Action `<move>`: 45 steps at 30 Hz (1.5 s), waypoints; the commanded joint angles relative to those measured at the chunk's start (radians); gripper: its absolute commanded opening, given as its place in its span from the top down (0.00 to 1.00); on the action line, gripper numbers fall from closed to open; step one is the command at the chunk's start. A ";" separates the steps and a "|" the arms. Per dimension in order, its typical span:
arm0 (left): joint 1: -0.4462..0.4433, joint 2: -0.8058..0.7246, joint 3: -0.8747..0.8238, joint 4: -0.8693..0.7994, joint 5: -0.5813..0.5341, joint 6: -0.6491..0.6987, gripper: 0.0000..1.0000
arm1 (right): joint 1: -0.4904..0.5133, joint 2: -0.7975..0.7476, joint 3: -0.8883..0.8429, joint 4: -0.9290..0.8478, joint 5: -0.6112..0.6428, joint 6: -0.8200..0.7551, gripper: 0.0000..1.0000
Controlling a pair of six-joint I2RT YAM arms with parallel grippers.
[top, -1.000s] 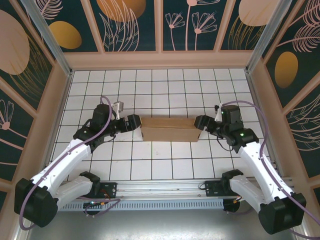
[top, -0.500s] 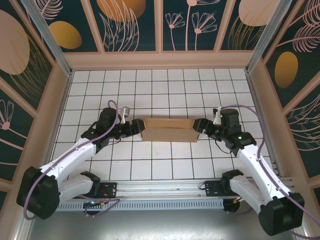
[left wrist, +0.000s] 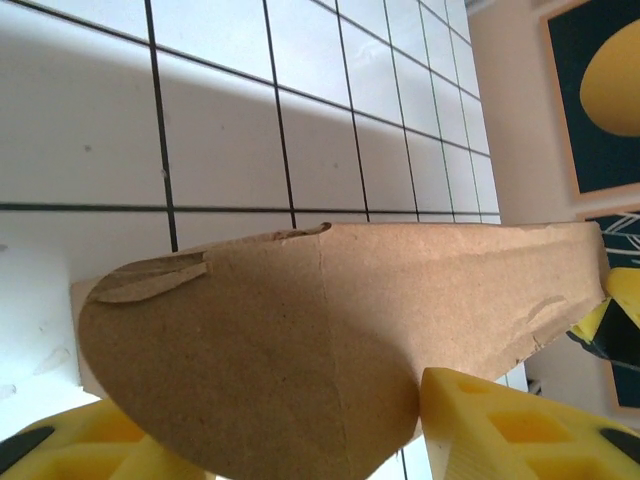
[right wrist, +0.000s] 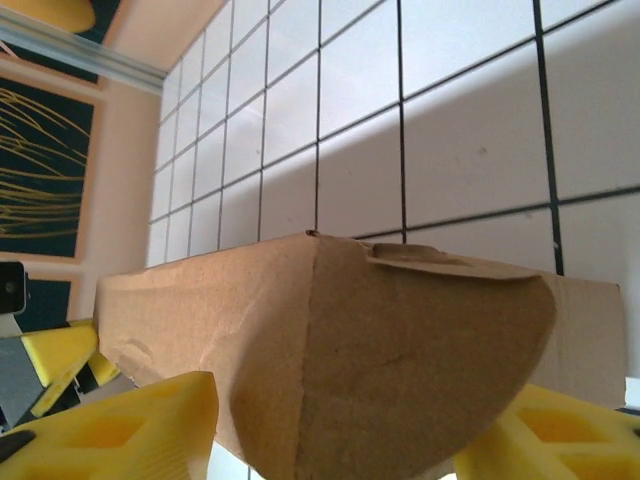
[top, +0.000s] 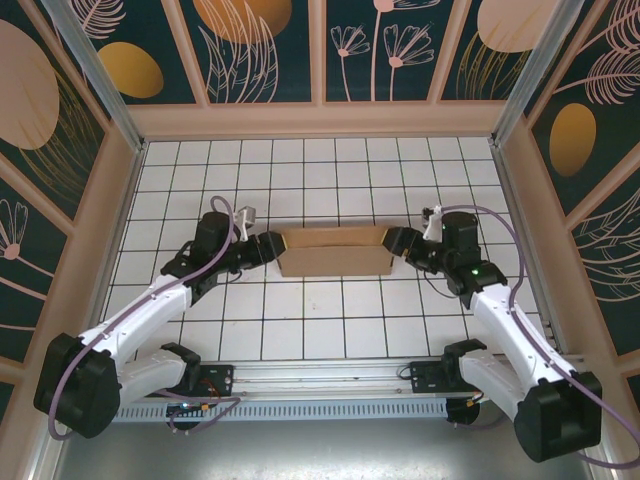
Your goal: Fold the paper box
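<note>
1. From 7 o'clock, the left gripper (top: 272, 247) reaches the paper box (top: 335, 250) at its 9 o'clock end; the right gripper (top: 393, 240) meets its 3 o'clock end.
2. Each straddles an end flap, touching it; whether clamped, I cannot tell.
3. The box lies mid-table (top: 320, 180), with bare tiles at 12 and 6 o'clock.

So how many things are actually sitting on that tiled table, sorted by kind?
Brown paper box: 1
Total: 1
</note>
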State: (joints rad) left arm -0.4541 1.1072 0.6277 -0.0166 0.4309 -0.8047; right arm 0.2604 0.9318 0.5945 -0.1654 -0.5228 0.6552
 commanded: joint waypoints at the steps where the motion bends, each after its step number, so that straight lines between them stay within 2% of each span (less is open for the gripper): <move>1: -0.015 0.012 0.072 0.041 0.037 0.025 0.48 | 0.015 0.050 0.040 0.191 -0.154 0.064 0.41; 7: -0.014 0.045 0.138 0.029 -0.011 0.059 0.50 | 0.060 0.164 0.125 0.251 -0.121 0.025 0.44; 16: 0.032 0.232 0.339 0.038 -0.080 0.147 0.53 | 0.096 0.417 0.312 0.349 -0.039 -0.063 0.47; 20: 0.041 0.322 0.446 0.087 -0.118 0.205 0.55 | 0.097 0.522 0.406 0.418 -0.012 -0.081 0.47; 23: 0.043 0.361 0.450 0.169 -0.170 0.238 0.56 | 0.099 0.567 0.406 0.525 0.011 -0.088 0.47; 28: 0.043 0.411 0.352 0.304 -0.172 0.220 0.60 | 0.109 0.582 0.281 0.649 0.063 -0.149 0.47; 33: 0.038 0.402 0.145 0.469 -0.119 0.107 0.61 | 0.173 0.537 0.076 0.745 0.141 -0.207 0.43; 37: 0.023 0.369 0.111 0.449 -0.142 0.112 0.61 | 0.188 0.503 -0.005 0.780 0.150 -0.202 0.41; 45: 0.022 0.278 0.219 0.300 -0.130 0.054 0.61 | 0.180 0.404 0.105 0.591 0.127 -0.109 0.43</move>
State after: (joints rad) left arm -0.3733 1.4445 0.7898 0.3141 0.1486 -0.7059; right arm 0.3882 1.3964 0.6384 0.4889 -0.2584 0.4999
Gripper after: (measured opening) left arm 0.386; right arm 0.573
